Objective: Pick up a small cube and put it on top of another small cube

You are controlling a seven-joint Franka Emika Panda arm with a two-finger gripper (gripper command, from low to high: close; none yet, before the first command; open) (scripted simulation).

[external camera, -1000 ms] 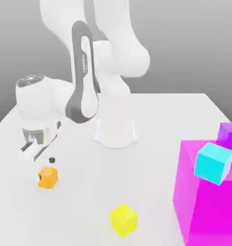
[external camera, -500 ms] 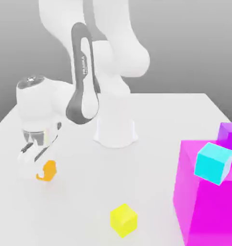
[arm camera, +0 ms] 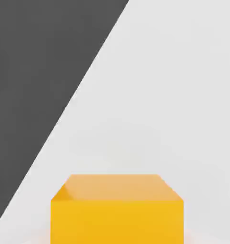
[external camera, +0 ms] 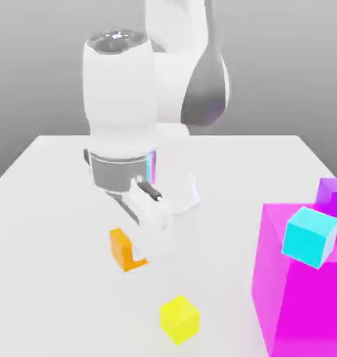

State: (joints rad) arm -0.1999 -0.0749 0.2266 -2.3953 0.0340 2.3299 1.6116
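Clamped in the two-finger gripper point(external camera: 137, 245), jaws shut on it: small plain orange cube point(external camera: 122, 249), raised off the white table point(external camera: 52, 209). Probably light, rigid, smooth-faced; best pinched on opposite flat sides. Further right, small yellow cube point(external camera: 179, 318) resting on the table.

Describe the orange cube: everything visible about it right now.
The orange cube is small, plain and matte, uniform orange with crisp edges, no markings. It is clamped in the shut end effector, whose white fingers cover part of its near right side in the exterior view. It appears lifted off the white table and slightly turned, left of and farther back than the yellow cube. The hand view shows its flat top and one face.
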